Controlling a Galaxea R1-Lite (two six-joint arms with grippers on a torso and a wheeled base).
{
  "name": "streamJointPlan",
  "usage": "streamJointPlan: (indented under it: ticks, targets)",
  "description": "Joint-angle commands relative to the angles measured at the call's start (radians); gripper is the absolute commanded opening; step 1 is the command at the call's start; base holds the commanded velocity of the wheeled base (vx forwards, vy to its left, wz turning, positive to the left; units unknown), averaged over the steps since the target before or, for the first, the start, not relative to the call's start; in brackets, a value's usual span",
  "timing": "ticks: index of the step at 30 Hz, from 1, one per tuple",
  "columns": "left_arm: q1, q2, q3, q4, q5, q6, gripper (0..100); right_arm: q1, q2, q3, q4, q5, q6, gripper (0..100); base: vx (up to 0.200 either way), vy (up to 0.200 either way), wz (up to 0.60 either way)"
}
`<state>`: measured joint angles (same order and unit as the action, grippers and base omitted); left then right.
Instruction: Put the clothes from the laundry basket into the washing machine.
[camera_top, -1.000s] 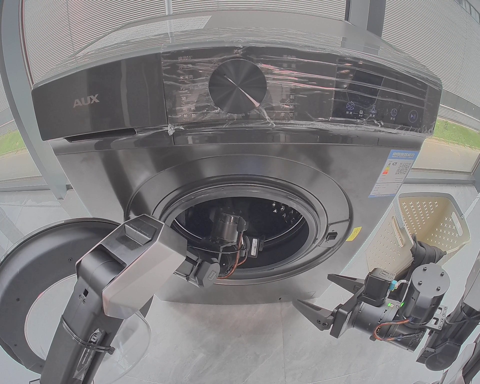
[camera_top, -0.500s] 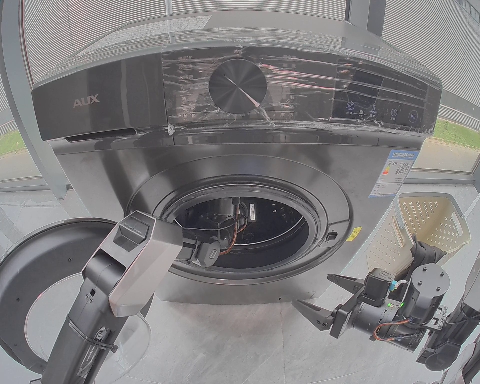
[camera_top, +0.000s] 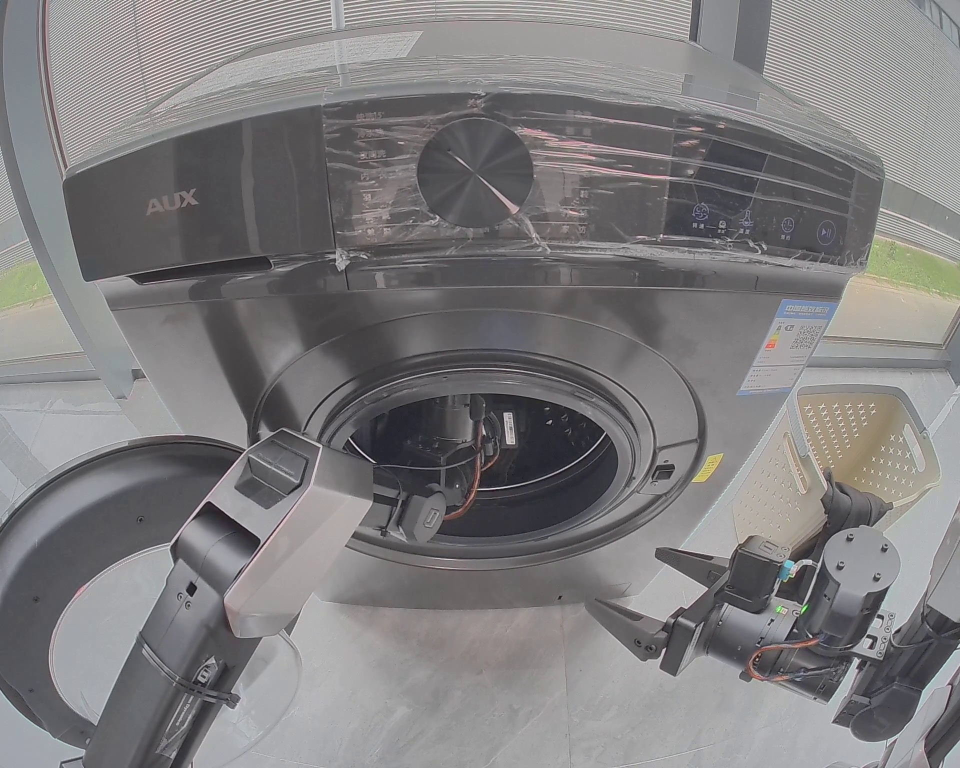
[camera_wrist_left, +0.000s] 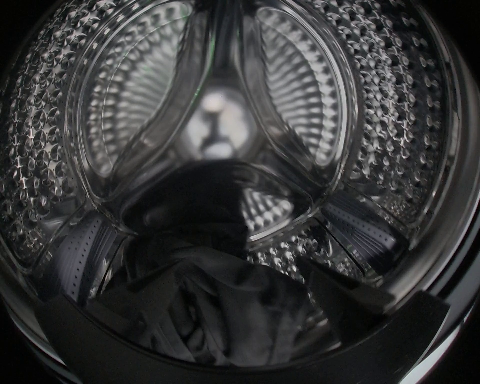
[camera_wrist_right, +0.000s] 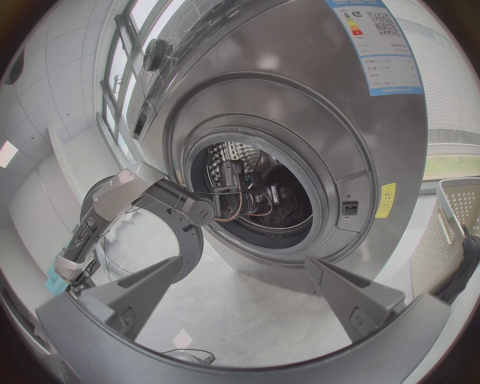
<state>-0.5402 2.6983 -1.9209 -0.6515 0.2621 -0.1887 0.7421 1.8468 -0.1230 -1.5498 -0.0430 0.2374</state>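
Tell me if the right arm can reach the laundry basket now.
Probably yes: the right pincer hangs open above bare floor, the laundry basket stands close on its right beside the washing machine, nothing between.

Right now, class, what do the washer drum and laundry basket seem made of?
Drum: likely stainless steel, shiny; it glints and is dimpled with punched holes. Laundry basket: probably moulded plastic, matt cream; even perforations, cut-out handle.

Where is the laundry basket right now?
In the head view the laundry basket sits on the floor at the robot's right, beside the washing machine and behind the right gripper.
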Motion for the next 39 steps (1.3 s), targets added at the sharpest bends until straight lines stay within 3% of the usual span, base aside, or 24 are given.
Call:
streamJointPlan:
  ticks: [1, 10, 23, 26, 28, 31, 32, 39]
  targets:
    - [-0.057, -0.138, 0.195, -0.002, -0.012, -0.009, 100, 0.003, 0.002, 0.002, 0.0, 0.0, 0.0, 100, 0.0, 0.0, 0.0]
    - [-0.201, -0.377, 0.634, -0.068, -0.018, -0.015, 100, 0.005, 0.002, 0.017, 0.0, 0.0, 0.0, 100, 0.0, 0.0, 0.0]
    - [-0.3, -0.646, 1.116, -0.25, -0.02, -0.02, 100, -0.001, 0.0, 0.042, 0.0, 0.0, -0.001, 100, 0.0, 0.0, 0.0]
    - [-0.32, -0.736, 1.209, -0.304, -0.02, -0.034, 100, -0.01, -0.003, 0.054, 0.0, -0.005, -0.003, 100, 0.0, 0.0, 0.0]
    - [-0.328, -0.812, 1.26, -0.316, -0.018, -0.06, 100, -0.018, -0.006, 0.069, 0.002, -0.008, -0.007, 100, 0.0, 0.0, 0.0]
    - [-0.326, -0.934, 1.336, -0.31, -0.018, -0.092, 100, -0.061, -0.012, 0.115, -0.001, -0.017, -0.064, 100, 0.0, 0.0, 0.0]
    - [-0.317, -1.003, 1.385, -0.306, -0.018, -0.095, 100, -0.109, -0.026, 0.123, 0.0, -0.034, -0.095, 100, 0.0, 0.0, 0.0]
    - [-0.254, -1.213, 1.553, -0.316, -0.003, -0.092, 100, -0.273, -0.178, 0.123, 0.008, -0.035, -0.086, 100, 0.0, 0.0, 0.0]
